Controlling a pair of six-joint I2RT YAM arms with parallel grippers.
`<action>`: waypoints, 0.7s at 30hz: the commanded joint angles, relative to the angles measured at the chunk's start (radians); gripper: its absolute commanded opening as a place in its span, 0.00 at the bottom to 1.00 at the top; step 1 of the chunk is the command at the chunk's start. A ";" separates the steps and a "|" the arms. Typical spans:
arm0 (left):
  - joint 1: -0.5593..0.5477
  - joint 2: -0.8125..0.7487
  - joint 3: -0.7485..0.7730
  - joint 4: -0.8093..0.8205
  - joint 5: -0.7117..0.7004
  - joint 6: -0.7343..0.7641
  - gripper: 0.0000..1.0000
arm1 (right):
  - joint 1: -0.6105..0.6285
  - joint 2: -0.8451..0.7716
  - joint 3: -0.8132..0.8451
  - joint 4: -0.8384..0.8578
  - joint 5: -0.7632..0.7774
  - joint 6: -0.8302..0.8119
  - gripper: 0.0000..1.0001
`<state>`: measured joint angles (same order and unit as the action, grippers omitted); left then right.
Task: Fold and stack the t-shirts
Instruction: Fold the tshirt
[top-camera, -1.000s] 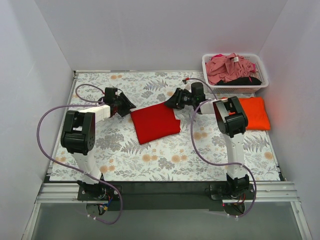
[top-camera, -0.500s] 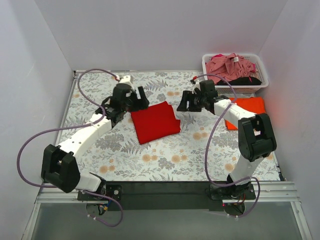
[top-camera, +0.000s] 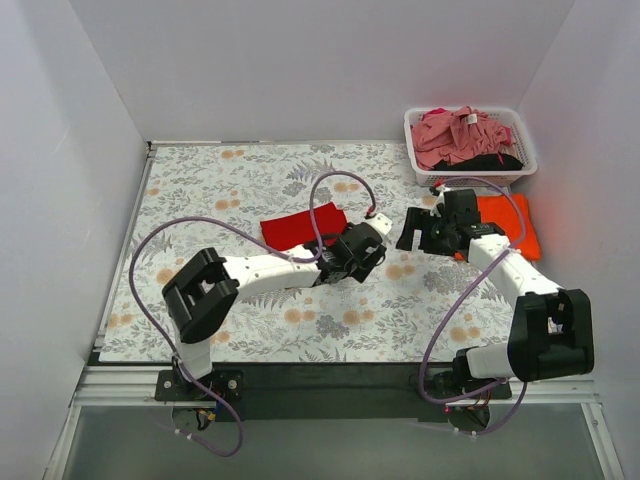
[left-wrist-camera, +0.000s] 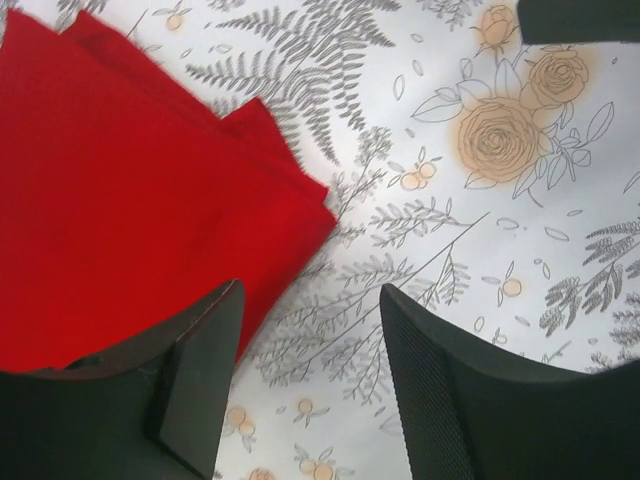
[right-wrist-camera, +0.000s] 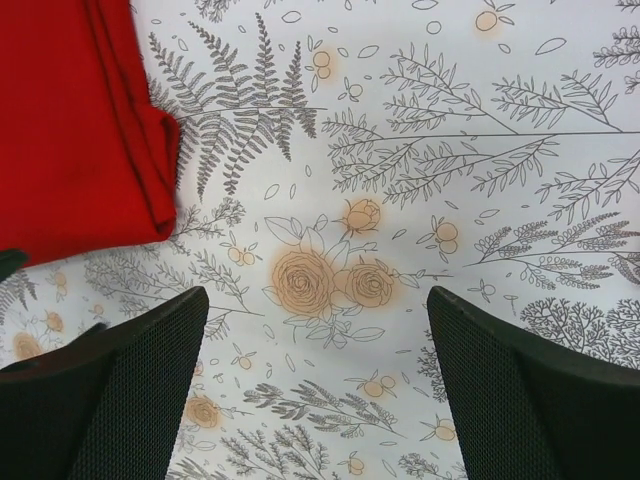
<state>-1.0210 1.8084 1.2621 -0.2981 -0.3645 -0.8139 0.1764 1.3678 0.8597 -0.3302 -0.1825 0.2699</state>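
1. The folded red t-shirt (top-camera: 295, 228) lay on the floral table cloth (top-camera: 230, 180), near the middle.
2. The left gripper (left-wrist-camera: 310, 290) hung over that shirt's near right corner, jaws half open and empty, one finger above red cloth and the other above the print.
3. The right gripper (right-wrist-camera: 315, 300) stood wide apart, holding nothing, just right of the shirt.
4. The folded orange t-shirt (top-camera: 505, 215) lay at the right, before the white basket (top-camera: 520, 125) holding pink t-shirts (top-camera: 460, 135) and a black one (top-camera: 495, 160).
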 joint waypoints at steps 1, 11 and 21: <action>-0.016 0.054 0.077 0.048 -0.070 0.120 0.54 | -0.023 -0.029 -0.042 0.005 -0.044 0.017 0.97; -0.034 0.195 0.091 0.103 -0.128 0.209 0.39 | -0.049 -0.069 -0.126 0.048 -0.100 0.045 0.98; -0.033 0.226 0.030 0.169 -0.148 0.222 0.15 | -0.049 -0.038 -0.133 0.085 -0.167 0.060 0.98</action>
<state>-1.0504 2.0369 1.3148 -0.1703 -0.4805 -0.6079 0.1310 1.3289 0.7345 -0.2905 -0.3058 0.3153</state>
